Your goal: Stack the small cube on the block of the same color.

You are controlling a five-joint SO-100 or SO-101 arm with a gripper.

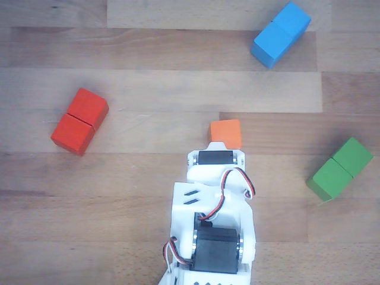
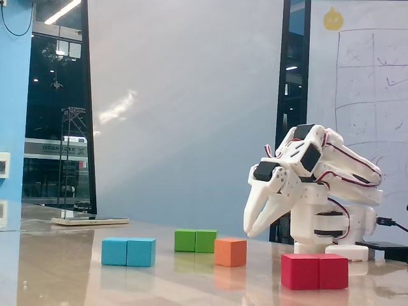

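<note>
The small orange cube (image 1: 225,133) sits alone on the wooden table, just beyond the arm's front end; it also shows in the fixed view (image 2: 230,252). The red double block (image 1: 79,121) lies at the left of the other view and front right in the fixed view (image 2: 315,271). My gripper (image 2: 252,231) hangs tips down above the table, a little right of and above the cube. Its jaws are close together and hold nothing. In the other view the white arm body (image 1: 215,202) hides the fingertips.
A blue double block (image 1: 280,34) lies at the far right in the other view and at the left in the fixed view (image 2: 128,251). A green double block (image 1: 340,168) lies at the right edge in the other view and near the middle in the fixed view (image 2: 196,240). The arm's base (image 2: 331,236) stands at the right.
</note>
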